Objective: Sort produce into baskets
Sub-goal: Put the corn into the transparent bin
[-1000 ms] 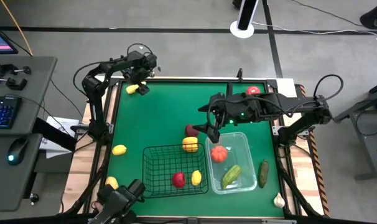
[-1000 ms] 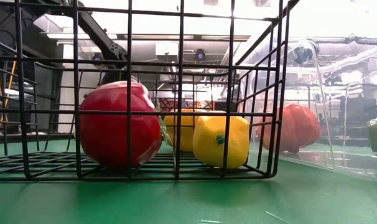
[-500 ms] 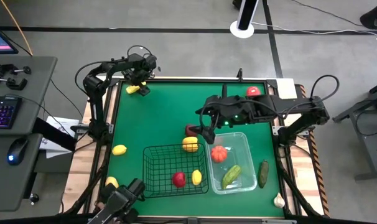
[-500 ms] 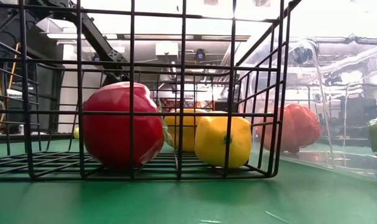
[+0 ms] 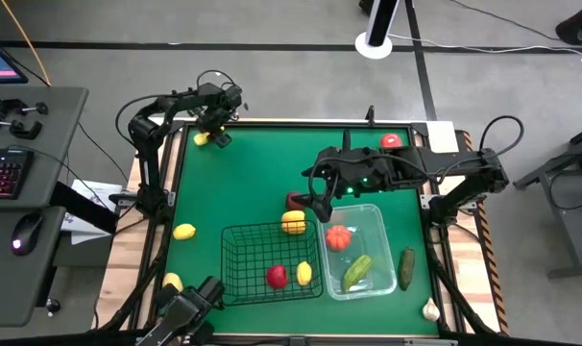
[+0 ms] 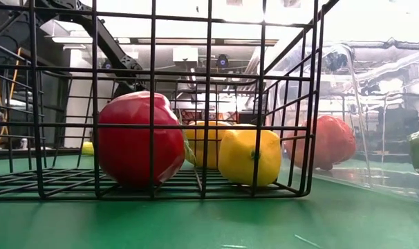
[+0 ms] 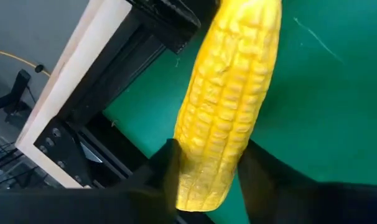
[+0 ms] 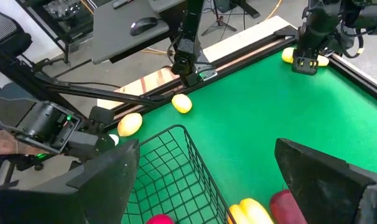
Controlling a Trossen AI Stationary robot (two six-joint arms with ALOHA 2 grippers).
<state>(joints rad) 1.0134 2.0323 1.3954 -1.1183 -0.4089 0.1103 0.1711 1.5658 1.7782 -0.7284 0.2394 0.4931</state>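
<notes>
Produce count: the black wire basket (image 5: 269, 261) holds two pieces, a red tomato (image 5: 276, 277) and a lemon; the clear tub (image 5: 371, 219) beside it holds two, a red tomato (image 5: 338, 237) and a green cucumber (image 5: 357, 270). Loose on the green tabletop (image 5: 243, 173): one dark red apple (image 5: 295, 201), one red tomato (image 5: 391, 140), two lemons (image 5: 183, 232), one yellow piece just beyond the basket's far edge, one cucumber (image 5: 406, 268), two garlics (image 5: 430, 309). At the far left corner the left gripper (image 5: 214, 134) points down, jaws closed on the single corn cob (image 7: 229, 99); the right gripper (image 5: 321, 205) reaches in beside the apple, jaws spread wide and empty.
</notes>
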